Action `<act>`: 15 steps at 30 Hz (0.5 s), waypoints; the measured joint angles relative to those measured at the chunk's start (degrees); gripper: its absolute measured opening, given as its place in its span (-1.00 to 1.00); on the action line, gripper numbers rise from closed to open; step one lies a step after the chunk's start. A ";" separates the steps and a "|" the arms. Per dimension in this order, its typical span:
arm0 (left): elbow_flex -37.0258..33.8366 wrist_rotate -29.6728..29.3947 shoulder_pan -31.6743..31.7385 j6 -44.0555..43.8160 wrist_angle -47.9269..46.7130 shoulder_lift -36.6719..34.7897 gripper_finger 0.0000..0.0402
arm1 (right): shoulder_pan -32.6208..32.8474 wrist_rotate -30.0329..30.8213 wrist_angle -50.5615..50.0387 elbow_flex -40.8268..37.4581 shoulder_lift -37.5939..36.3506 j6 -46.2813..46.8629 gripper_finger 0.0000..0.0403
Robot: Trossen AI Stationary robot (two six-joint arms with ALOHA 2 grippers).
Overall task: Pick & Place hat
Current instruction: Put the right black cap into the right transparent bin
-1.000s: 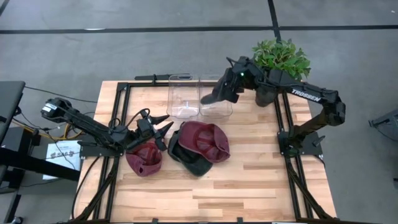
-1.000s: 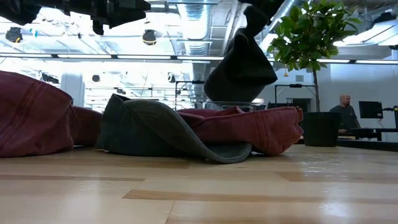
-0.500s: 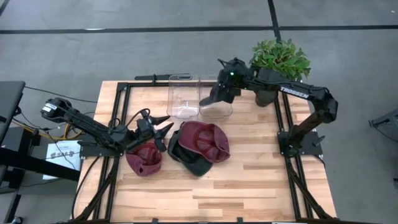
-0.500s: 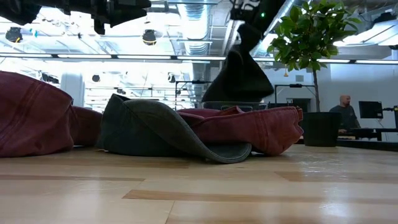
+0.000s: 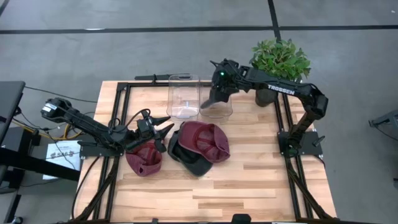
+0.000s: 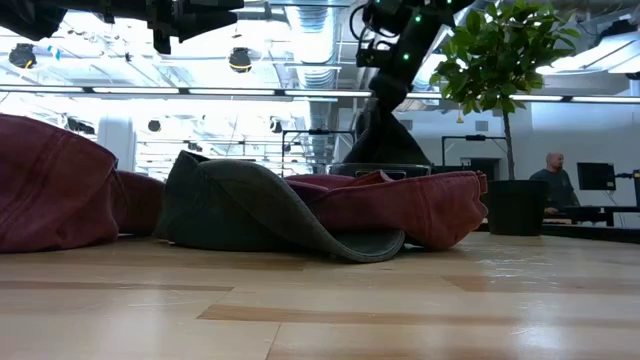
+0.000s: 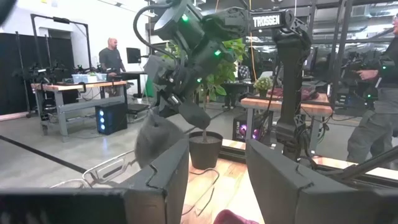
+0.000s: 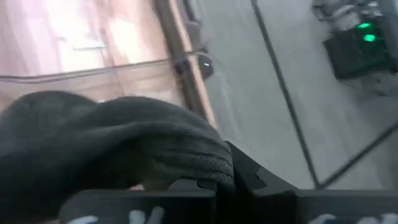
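My right gripper (image 5: 217, 86) is shut on a dark grey knit hat (image 5: 211, 99), which hangs over the right of two clear bins (image 5: 219, 109) at the table's far side. In the low view the hat (image 6: 384, 135) drops behind that bin's rim. My left gripper (image 5: 166, 122) is open and hovers above a maroon hat (image 5: 144, 159) lying on the table near the left side. A second maroon hat (image 5: 205, 138) lies on top of a dark green hat (image 5: 188, 159) at the table's middle. My right gripper pinches the grey hat by its upper bunched part (image 8: 186, 163), coming from above and slanting down. The hat hangs below the fingers, lifted clear of the table, its lower end down inside the right clear bin (image 6: 380, 168).
The left clear bin (image 5: 183, 96) stands beside the right one. A potted plant (image 5: 281, 59) sits at the far right corner, close behind my right arm. Black frame rails (image 5: 118, 118) run along both table sides. People stand in the room beyond the table.
My right gripper has moved toward the table's left and far edge and gone down, carrying the grey hat. The hat, which hung clear above the bins, now hangs lower with its bottom inside the right bin.
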 joint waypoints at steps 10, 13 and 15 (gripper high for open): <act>0.00 0.00 0.02 1.83 -0.22 0.00 -0.22 | 1.10 5.44 -1.26 0.02 -1.66 1.10 -1.00; 0.00 0.00 0.09 1.95 -0.22 0.00 -0.22 | 1.44 5.68 -1.53 0.02 -1.51 2.37 -1.00; 0.00 0.00 0.11 1.95 -0.22 0.00 -0.22 | 1.96 7.12 -2.22 0.02 -1.17 3.60 -1.00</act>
